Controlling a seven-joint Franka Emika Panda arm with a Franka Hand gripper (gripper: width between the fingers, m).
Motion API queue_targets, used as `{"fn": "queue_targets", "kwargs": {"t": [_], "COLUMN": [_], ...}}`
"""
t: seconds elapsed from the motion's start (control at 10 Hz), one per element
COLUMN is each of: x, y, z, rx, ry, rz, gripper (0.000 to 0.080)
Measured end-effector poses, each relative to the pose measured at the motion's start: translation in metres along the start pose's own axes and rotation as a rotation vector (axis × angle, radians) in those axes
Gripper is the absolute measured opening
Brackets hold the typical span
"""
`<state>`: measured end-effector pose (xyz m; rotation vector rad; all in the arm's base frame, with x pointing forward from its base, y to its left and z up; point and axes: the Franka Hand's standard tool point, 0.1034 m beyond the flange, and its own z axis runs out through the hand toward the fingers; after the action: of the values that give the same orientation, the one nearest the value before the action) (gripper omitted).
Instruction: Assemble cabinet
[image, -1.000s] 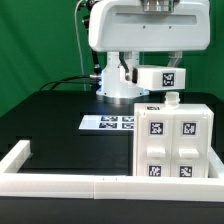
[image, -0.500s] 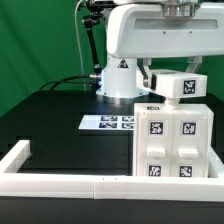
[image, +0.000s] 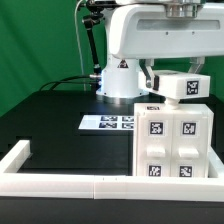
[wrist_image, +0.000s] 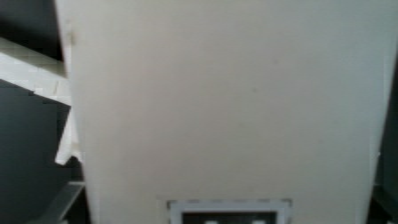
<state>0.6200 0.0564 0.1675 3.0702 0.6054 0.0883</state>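
Note:
The cabinet body (image: 172, 142) is a white box with four square tags on its front, standing at the exterior view's right against the front rail. A small white piece (image: 150, 108) sits on its top. My gripper (image: 172, 76) hangs just above the body and is shut on a white tagged cabinet block (image: 183, 87). The block sits a little above the body's top. In the wrist view the held white block (wrist_image: 214, 100) fills the picture, with a tag (wrist_image: 228, 212) at its edge. My fingers are partly hidden there.
The marker board (image: 108, 122) lies flat on the black table behind the cabinet body. The long low white border rail (image: 60, 184) runs along the front and turns up the exterior view's left side. The arm's base (image: 118, 80) stands at the back.
The arm moved to the exterior view's right and slightly down with the tagged block, bringing it over the cabinet body. No movement in the last half second.

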Motion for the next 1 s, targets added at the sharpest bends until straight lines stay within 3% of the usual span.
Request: {"fn": "queue_targets", "kwargs": {"t": [0.4, 1.0], "x": [0.001, 0.003], "y": [0.000, 0.004], "z": [0.012, 0.011], "rx": [0.004, -0.005], "ry": [-0.012, 0.015], "rz": [-0.023, -0.043], "gripper": [0.0541, 0.0542]}}
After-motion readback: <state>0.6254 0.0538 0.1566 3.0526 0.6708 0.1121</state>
